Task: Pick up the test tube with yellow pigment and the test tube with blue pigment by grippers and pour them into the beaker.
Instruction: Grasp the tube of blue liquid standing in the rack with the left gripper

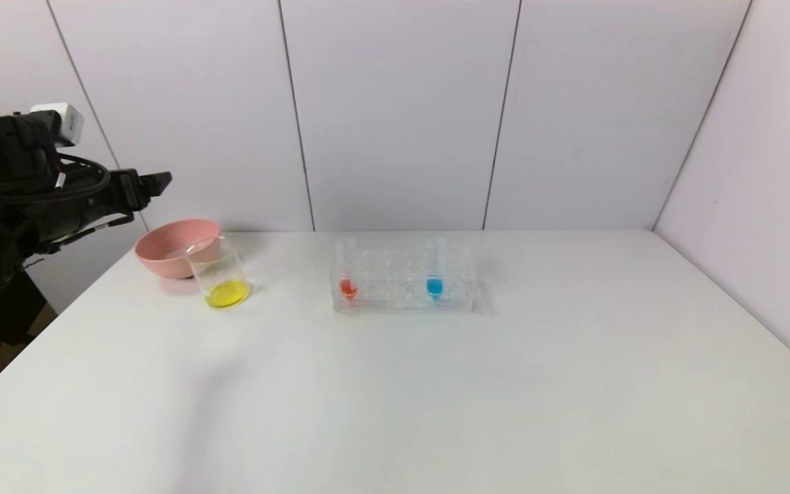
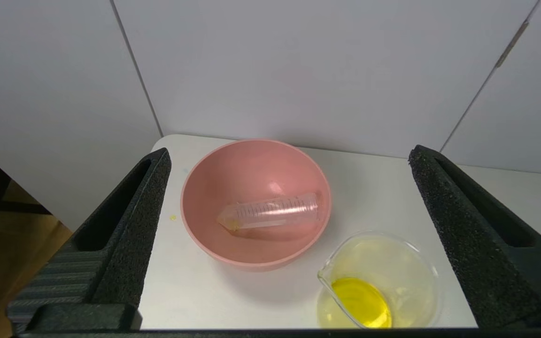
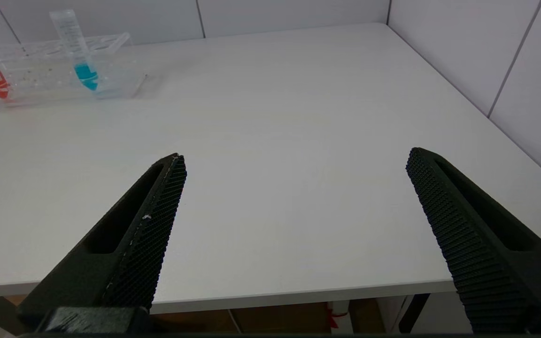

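Right gripper (image 3: 294,159) spread wide, empty, well apart from slim clear blue-pigment test tube (image 3: 75,49): light, slick, fragile; grip exposed upper wall above rack.

The pink bowl (image 2: 214,188) looks like smooth matt plastic, the beaker (image 2: 406,263) clear glossy glass, the table (image 3: 275,117) matt white.

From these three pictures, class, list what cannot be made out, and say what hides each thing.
- Right end effector: absent from the head view, outside its frame; only its own wrist view shows it.
- Emptied tube in the pink bowl: hidden in the head view by the bowl's wall.
- Beaker: its near side is cut off by the left wrist view's edge.
- Tube markings: too small to read.
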